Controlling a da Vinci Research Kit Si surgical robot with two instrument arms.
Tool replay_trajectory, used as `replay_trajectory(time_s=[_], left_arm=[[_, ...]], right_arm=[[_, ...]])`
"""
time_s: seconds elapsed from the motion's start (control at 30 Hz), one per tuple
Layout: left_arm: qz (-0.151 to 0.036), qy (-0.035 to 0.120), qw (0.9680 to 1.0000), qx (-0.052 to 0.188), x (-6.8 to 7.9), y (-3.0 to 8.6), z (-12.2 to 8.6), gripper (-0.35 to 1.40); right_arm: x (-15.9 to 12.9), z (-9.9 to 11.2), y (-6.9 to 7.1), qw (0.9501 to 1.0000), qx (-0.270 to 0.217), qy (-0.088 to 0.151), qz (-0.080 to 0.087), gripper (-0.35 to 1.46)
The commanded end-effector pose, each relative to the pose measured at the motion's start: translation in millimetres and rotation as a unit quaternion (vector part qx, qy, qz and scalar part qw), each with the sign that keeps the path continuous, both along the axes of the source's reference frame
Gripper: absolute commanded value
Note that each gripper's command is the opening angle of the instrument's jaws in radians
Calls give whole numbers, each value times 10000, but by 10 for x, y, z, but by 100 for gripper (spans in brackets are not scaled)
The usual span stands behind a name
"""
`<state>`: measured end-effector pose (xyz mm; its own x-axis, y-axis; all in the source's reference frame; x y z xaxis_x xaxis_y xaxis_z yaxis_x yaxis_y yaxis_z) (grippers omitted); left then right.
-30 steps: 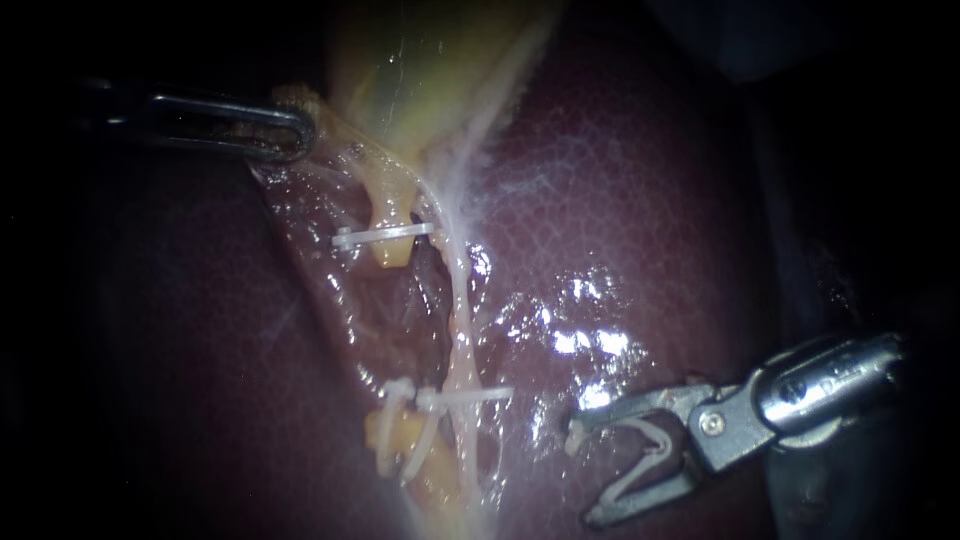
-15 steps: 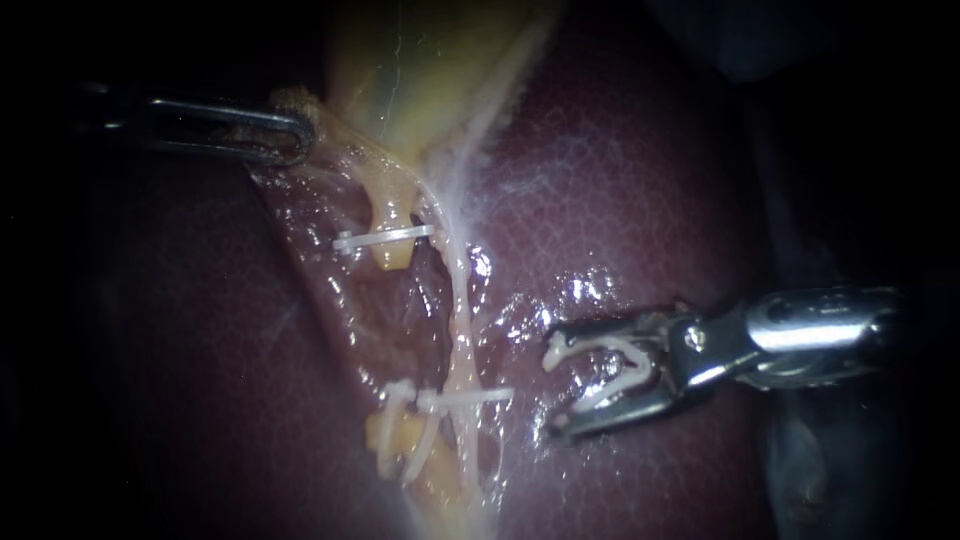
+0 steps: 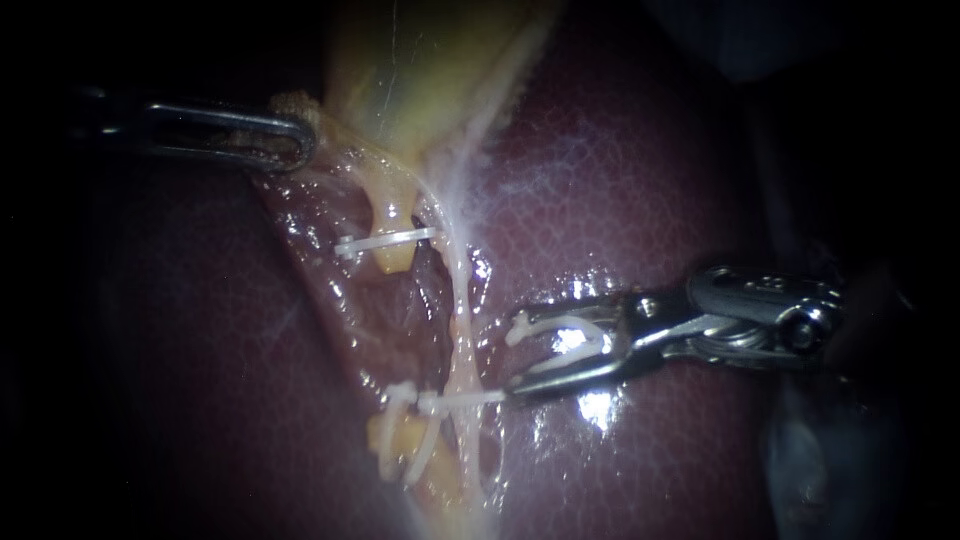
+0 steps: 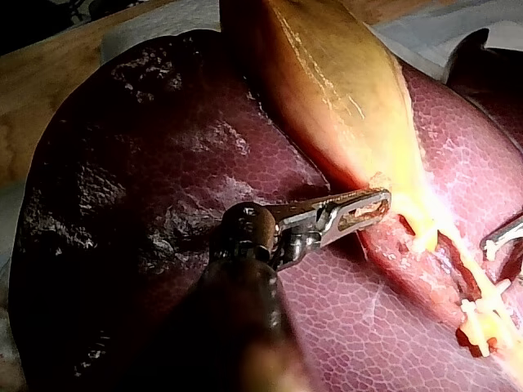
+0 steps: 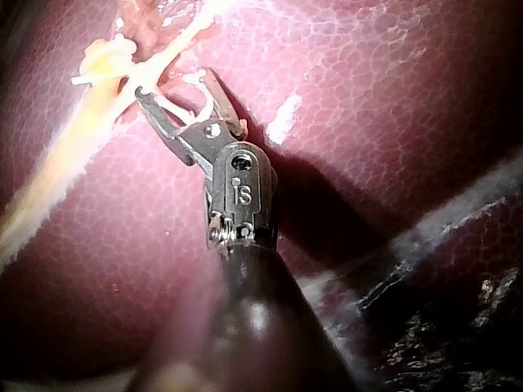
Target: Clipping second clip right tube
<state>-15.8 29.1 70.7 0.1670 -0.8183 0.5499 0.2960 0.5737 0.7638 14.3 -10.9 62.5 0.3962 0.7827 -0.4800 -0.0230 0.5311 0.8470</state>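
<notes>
The right tube (image 3: 458,300) is a pale strand running down over the liver (image 3: 640,190), with one white clip (image 3: 462,400) across its lower part. My right instrument (image 3: 513,358) comes in from the right, just beside that tube. Its jaws stand apart with an open white clip (image 3: 565,342) seated between them, touching both. The lower jaw tip lies close to the clip on the tube. In the right wrist view the same jaws (image 5: 173,86) face the tube (image 5: 176,42). My left instrument (image 3: 292,138) is shut on tissue at the gallbladder (image 3: 420,70) neck, holding it leftward.
The left tube is cut: an upper yellow stump carries one clip (image 3: 385,241), and a lower stump (image 3: 400,445) carries white clips. In the left wrist view the left jaws (image 4: 368,211) lie at the gallbladder's (image 4: 335,90) narrow end, on liver resting on a wooden bench (image 4: 49,90).
My right instrument has moved up and to the left across the liver, carrying its clip to the right tube's side. The left instrument has stayed where it was.
</notes>
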Motion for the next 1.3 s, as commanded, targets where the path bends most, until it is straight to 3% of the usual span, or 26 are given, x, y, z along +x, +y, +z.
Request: replay_trajectory(time_s=[0.03, 0.27, 0.63, 0.8, 1.07, 1.3], left_arm=[[3, 1, 10000, 2, 0, 0, 0, -35], [21, -14, 10000, 9, -2, -2, -3, -35], [34, -22, 10000, 6, -3, -3, -1, -35], [36, -23, 10000, 3, -3, -3, 1, -35], [36, -22, 10000, 1, -3, -2, 3, -35], [36, -22, 10000, 1, -3, -3, 3, -35]], right_arm=[[2, 2, -1, 10000, 30, 6, -2, 49], [16, 16, -7, 9999, 154, 39, 24, 49], [38, 16, -8, 9964, 639, 510, 203, 49], [44, 10, -11, 9897, 1077, 873, 348, 49], [53, -20, -20, 9778, 1521, 1403, 320, 48], [57, -34, -21, 9739, 1617, 1575, 246, 48]])
